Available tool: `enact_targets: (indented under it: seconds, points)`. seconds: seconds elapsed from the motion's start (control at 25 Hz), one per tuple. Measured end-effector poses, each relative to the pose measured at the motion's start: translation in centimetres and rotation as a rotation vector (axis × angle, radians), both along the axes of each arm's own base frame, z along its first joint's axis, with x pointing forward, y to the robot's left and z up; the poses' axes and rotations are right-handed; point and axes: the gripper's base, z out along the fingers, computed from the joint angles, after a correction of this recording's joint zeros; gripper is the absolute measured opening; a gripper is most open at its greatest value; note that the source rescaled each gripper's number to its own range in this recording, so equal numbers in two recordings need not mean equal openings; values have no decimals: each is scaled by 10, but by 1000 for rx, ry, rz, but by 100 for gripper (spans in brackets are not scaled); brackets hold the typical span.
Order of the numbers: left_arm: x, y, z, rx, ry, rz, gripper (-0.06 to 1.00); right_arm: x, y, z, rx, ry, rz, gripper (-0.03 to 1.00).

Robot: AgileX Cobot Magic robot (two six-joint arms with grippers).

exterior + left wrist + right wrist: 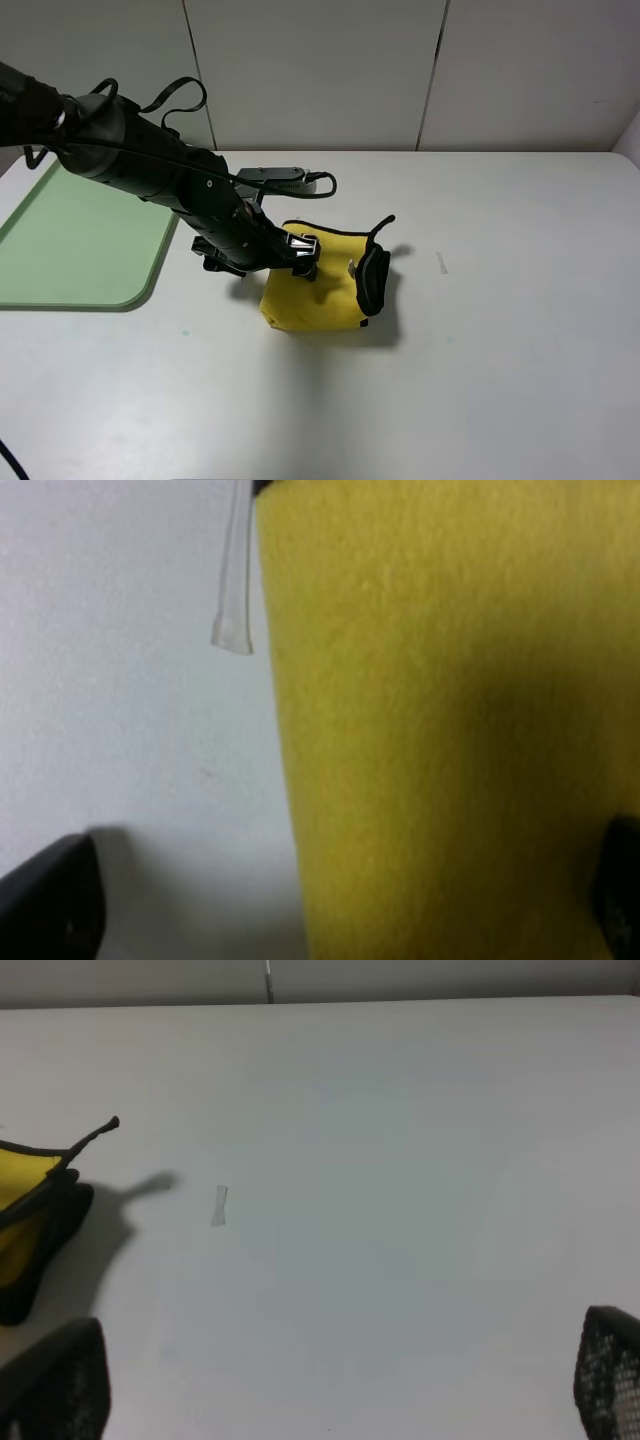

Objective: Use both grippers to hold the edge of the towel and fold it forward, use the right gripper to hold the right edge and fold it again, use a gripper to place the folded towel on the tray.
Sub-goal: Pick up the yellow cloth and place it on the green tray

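Left black claw gripper (306,255) sits low on the folded plush yellow towel (325,290); it is open, not pinching the cloth.
From the high view I see my left arm reaching in from the pale green rectangular plastic tray (75,240), which lies well apart from the towel on the white table (500,350). A black-bound edge (372,280) stands curled up on the towel's side away from the tray. My right gripper's fingertips (608,1375) are spread wide over bare table beside a small clear tape scrap (219,1206).

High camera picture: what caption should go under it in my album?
Left gripper on the folded towel, tray waiting beside.
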Motion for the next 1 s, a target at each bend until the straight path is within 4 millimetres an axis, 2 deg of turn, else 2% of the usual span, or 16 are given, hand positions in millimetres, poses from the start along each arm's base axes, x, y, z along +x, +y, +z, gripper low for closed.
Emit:
enact_targets:
  seconds: [0.24,0.36,0.52,0.8,1.0]
  points:
    - [1,0,-2,-2,-6,2,90,0,0,0,3,0,-1,100]
    - [3,-2,-5,-6,-18,1,80,0,0,0,3,0,-1,100]
    - [6,-3,-8,-15,-39,5,59,0,0,0,3,0,-1,100]
    - [7,-4,-11,-26,-56,12,12,0,0,0,4,0,-2,100]
    - [6,-6,-10,-30,-61,8,10,0,0,0,4,0,-2,100]
